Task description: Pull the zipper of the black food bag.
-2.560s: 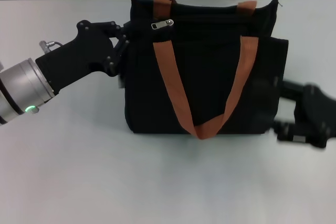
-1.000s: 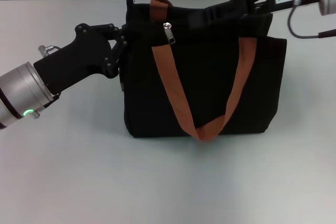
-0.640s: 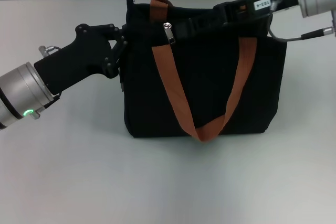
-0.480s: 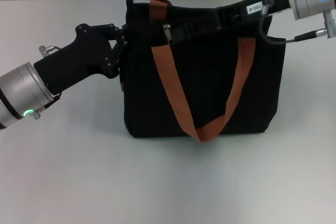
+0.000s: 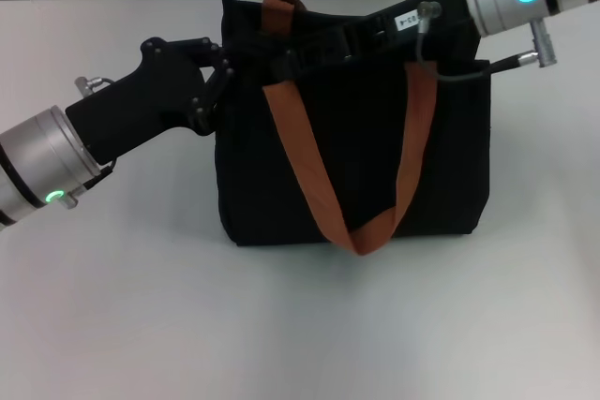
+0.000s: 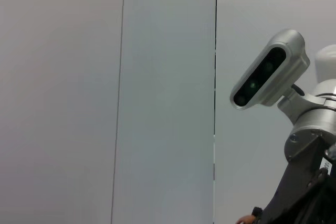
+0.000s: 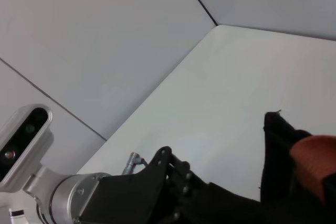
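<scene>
I saw the black food bag (image 5: 356,138) standing upright at the centre of the frame on a plain pale grey counter (image 5: 281,325), with grey wall panels behind it along the top edge. The left pincer (image 5: 225,72) pressed against the bag's upper left corner; the right pincer (image 5: 291,61) reached across the top edge, where the zipper was hidden. The left one was clenched; I couldn't tell whether the right one was.

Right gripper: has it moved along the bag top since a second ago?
Yes. The right gripper has slid leftward along the black food bag top, reaching the orange strap.
</scene>
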